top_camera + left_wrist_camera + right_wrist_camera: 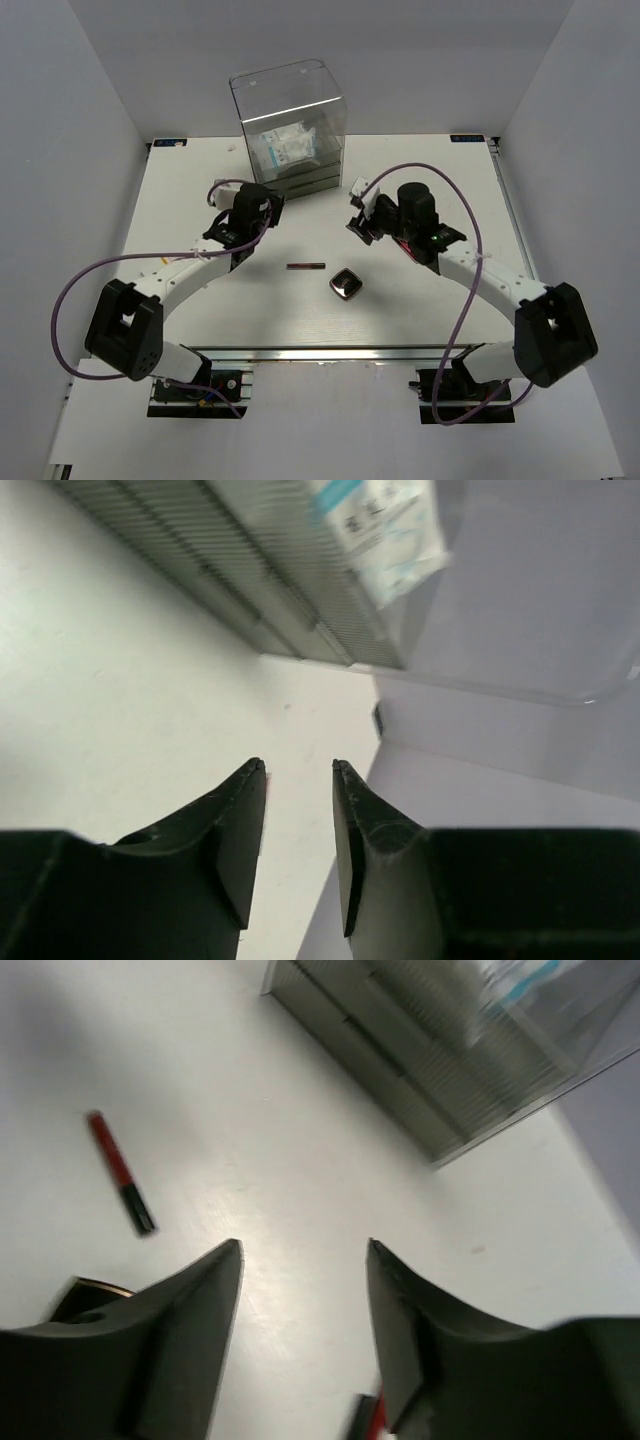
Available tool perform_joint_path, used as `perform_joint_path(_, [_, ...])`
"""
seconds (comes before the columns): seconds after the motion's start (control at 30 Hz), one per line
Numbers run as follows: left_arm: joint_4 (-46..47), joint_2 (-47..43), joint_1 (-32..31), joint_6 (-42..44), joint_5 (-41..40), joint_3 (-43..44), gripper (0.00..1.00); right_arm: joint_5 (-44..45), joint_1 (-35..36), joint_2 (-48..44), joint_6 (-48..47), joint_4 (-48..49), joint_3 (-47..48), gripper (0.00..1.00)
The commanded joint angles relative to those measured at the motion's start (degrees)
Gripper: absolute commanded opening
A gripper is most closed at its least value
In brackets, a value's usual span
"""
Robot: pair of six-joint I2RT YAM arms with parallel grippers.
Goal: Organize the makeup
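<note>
The clear-white packets [285,148] lie inside the acrylic drawer box [290,120]; one packet [385,530] shows in the left wrist view. A dark-red stick [305,266] and the dark compact [346,285] lie on the table's middle. The right wrist view shows that stick [120,1172], the compact's edge [85,1295] behind my left finger, and a second red stick [370,1418] under my right finger. My left gripper [268,200] [298,767] is open and empty near the box's front left. My right gripper [358,208] [305,1247] is open and empty, front right of the box.
The drawer box's ribbed drawer fronts [250,590] face both grippers and also show in the right wrist view [420,1060]. White walls enclose the table [200,300] on the left, right and back.
</note>
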Motion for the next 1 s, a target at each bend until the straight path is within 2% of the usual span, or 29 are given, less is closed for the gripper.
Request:
perform_joint_path(0.0, [-10.9, -5.1, -0.5, -2.6, 0.4, -2.6, 0.45, -1.2, -0.1, 4.7, 14.6, -4.7, 6.8, 0.63])
perform_joint_path(0.07, [-9.3, -8.0, -0.5, -2.7, 0.0, -5.1, 0.46, -1.3, -0.1, 8.4, 20.5, -4.9, 10.0, 0.66])
perform_joint_path(0.1, [-6.4, -8.7, -0.5, -2.4, -0.1, -7.4, 0.46, -1.6, -0.2, 9.5, 25.7, -4.7, 10.9, 0.67])
perform_joint_path(0.17, [-2.4, -8.0, -0.1, 0.3, 1.8, -9.2, 0.49, -2.0, -0.3, 12.4, 29.9, -4.4, 12.7, 0.67])
perform_joint_path(0.2, [3.0, -6.8, 0.2, 0.9, 3.0, -10.3, 0.49, -2.8, -0.6, 13.2, 33.4, -4.4, 14.5, 0.67])
perform_joint_path(0.33, [12.4, 1.1, 0.4, 2.3, 5.8, -9.1, 0.50, -5.1, -3.0, 15.3, 37.6, -4.4, 17.1, 0.66])
perform_joint_path(0.43, [23.0, 6.0, 0.4, 1.8, 2.7, -9.8, 0.49, -7.2, -6.3, 14.6, 38.5, -1.9, 15.8, 0.64])
perform_joint_path(0.47, [29.7, 7.0, 0.4, 1.8, 1.6, -10.3, 0.47, -8.4, -7.2, 14.6, 38.6, -0.5, 15.0, 0.64])
perform_joint_path(0.57, [38.8, 11.9, 0.7, 2.3, -0.6, -9.8, 0.45, -12.6, -10.4, 15.1, 40.6, 2.7, 13.5, 0.63])
perform_joint_path(0.73, [43.3, 22.1, 1.3, 2.0, 0.7, -3.3, 0.36, -16.4, -12.7, 13.8, 44.6, 6.4, 10.8, 0.62])
perform_joint_path(0.97, [46.2, 28.4, 1.3, 1.1, -1.5, 1.3, 0.36, -17.9, -16.5, 11.1, 46.2, 8.7, 6.1, 0.62])
